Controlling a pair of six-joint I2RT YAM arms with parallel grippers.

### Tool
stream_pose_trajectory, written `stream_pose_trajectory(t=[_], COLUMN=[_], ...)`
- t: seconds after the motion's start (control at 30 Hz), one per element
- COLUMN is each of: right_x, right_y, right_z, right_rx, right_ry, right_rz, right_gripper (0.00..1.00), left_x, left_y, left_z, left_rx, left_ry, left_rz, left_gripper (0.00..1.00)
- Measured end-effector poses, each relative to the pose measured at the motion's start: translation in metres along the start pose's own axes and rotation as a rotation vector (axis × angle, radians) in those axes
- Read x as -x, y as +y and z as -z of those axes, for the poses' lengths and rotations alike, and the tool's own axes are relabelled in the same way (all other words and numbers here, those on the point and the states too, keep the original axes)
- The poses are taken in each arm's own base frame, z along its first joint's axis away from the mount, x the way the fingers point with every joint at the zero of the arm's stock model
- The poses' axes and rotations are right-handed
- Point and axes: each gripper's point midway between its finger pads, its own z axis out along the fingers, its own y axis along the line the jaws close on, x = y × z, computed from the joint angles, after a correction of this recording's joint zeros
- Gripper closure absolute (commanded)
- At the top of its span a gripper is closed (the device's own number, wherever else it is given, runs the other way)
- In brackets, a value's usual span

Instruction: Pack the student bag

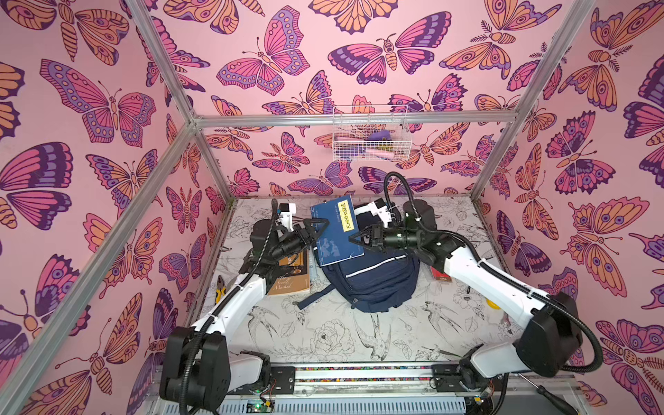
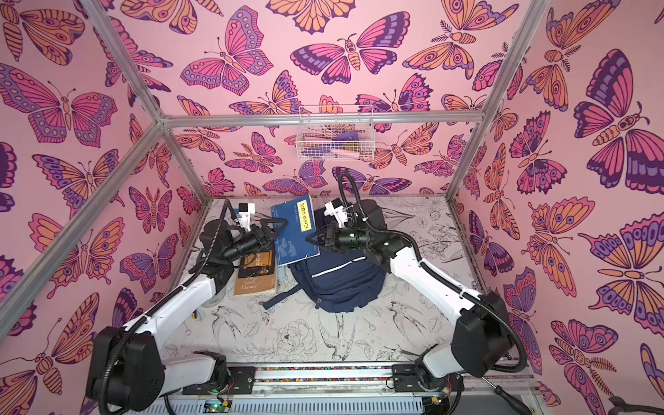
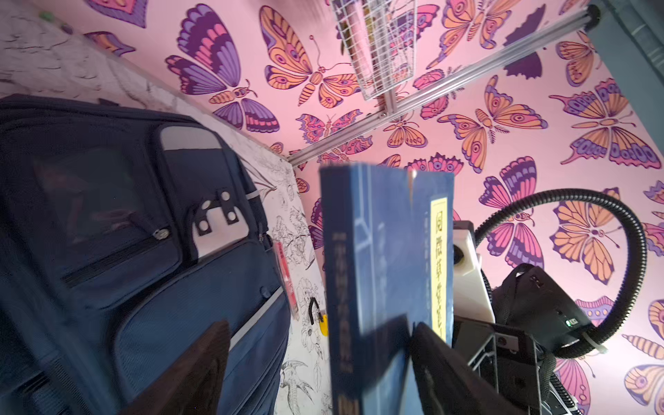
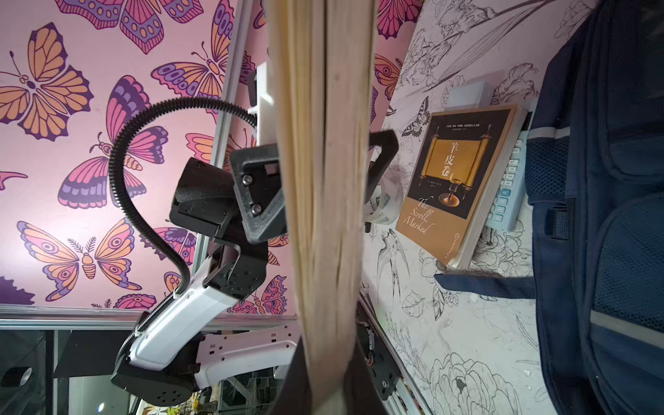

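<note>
Right gripper (image 1: 354, 238) clamps blue book (image 1: 336, 230) by page edge; left gripper (image 1: 319, 231) wide around spine. Student bag (image 1: 373, 280) lies just below.

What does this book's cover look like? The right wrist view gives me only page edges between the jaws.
Observer: The blue book carries a yellow title label along one edge.
Operator: Where is it relative to the bag?
Observer: In a top view it hangs over the far end of the student bag.
Operator: Anything more to pack on the right side?
Observer: A red item lies on the table beside the bag, partly under the right arm.
</note>
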Motion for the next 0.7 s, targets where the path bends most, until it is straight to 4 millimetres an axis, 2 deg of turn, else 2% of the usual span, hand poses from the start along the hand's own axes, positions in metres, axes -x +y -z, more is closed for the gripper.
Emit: stream_pose_trajectory(t=[0.13,0.17,0.23,0.27,0.33,0.37,0.4,0.5,0.57,0.7], right_x=[-0.005,-0.005,-0.005,-0.005,-0.005,-0.003,0.001,0.014,0.018,0.016], right_y=[-0.005,-0.009,-0.014,-0.016,-0.017,-0.018,-0.020,-0.021,-0.016,0.000], right_z=[0.013,0.017,0.022,0.025,0.032,0.038,0.047,0.077,0.088,0.090], right_rx=[-0.004,-0.009,-0.019,-0.023,-0.034,-0.047,-0.065,-0.104,-0.107,-0.069], right_ry=[-0.024,-0.029,-0.040,-0.047,-0.058,-0.072,-0.095,-0.169,-0.190,-0.158], right_rz=[-0.032,-0.042,-0.053,-0.055,-0.059,-0.054,-0.047,-0.016,0.015,0.076], right_gripper=[1.00,1.00,0.95,0.85,0.53,0.41,0.35,0.24,0.20,0.17], left_x=[-0.017,-0.019,-0.019,-0.019,-0.021,-0.024,-0.027,-0.033,-0.036,-0.044], left_y=[-0.017,-0.020,-0.028,-0.031,-0.036,-0.038,-0.041,-0.049,-0.056,-0.073], left_z=[-0.009,-0.010,-0.013,-0.016,-0.020,-0.021,-0.022,-0.021,-0.021,-0.022], left_rx=[-0.118,-0.133,-0.160,-0.172,-0.191,-0.200,-0.208,-0.237,-0.258,-0.326], left_ry=[0.116,0.128,0.140,0.149,0.170,0.188,0.206,0.262,0.293,0.352], left_rz=[0.081,0.090,0.091,0.094,0.098,0.097,0.095,0.082,0.070,0.051], left_gripper=[0.94,1.00,1.00,1.00,1.00,1.00,1.00,1.00,1.00,1.00])
